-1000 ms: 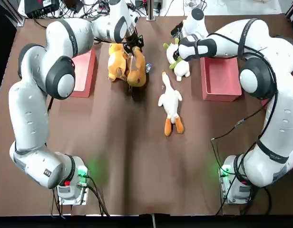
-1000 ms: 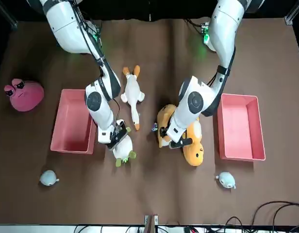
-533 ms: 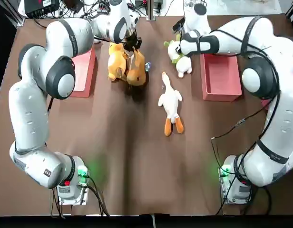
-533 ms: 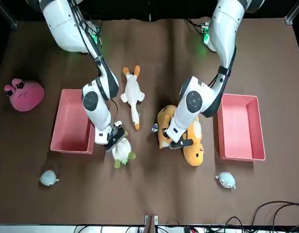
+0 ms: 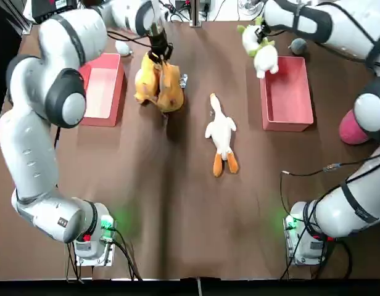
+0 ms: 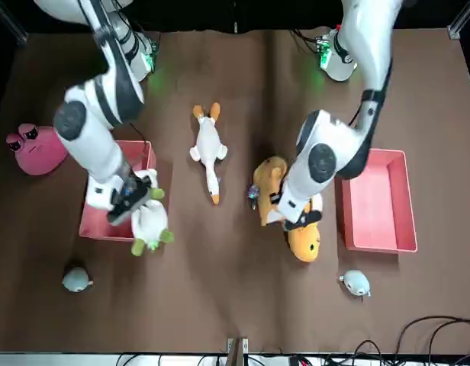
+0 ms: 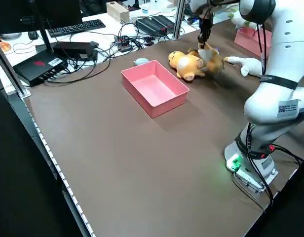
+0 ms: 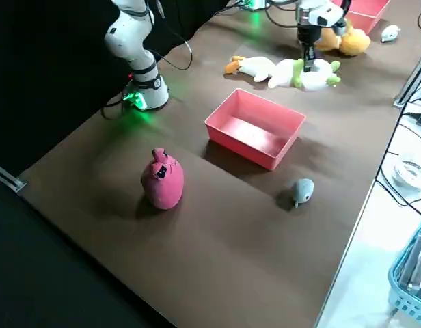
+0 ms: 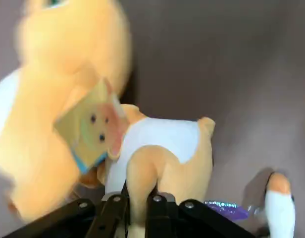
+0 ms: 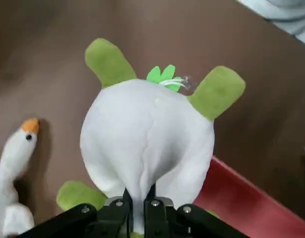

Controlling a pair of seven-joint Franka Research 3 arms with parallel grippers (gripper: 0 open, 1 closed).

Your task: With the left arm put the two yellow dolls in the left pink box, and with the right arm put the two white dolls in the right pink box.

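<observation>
White doll [image 10: 147, 144] hanging lengthwise from right pincer [image 10: 140, 206], left pincer [image 9: 137, 203] pinching yellow doll [image 9: 157, 148], seemingly upright.

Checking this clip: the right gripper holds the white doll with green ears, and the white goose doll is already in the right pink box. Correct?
Not quite. The right gripper does hold the white doll with green ears, but the white goose doll lies on the table beside the right pink box, as the top view shows.

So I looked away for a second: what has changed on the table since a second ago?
The right claw, shut on the white doll with green limbs, has lifted it off the table and carried it to the right pink box's far corner. The left claw has pulled one yellow doll up, with the other beside it. The white goose and left pink box stayed put.
</observation>
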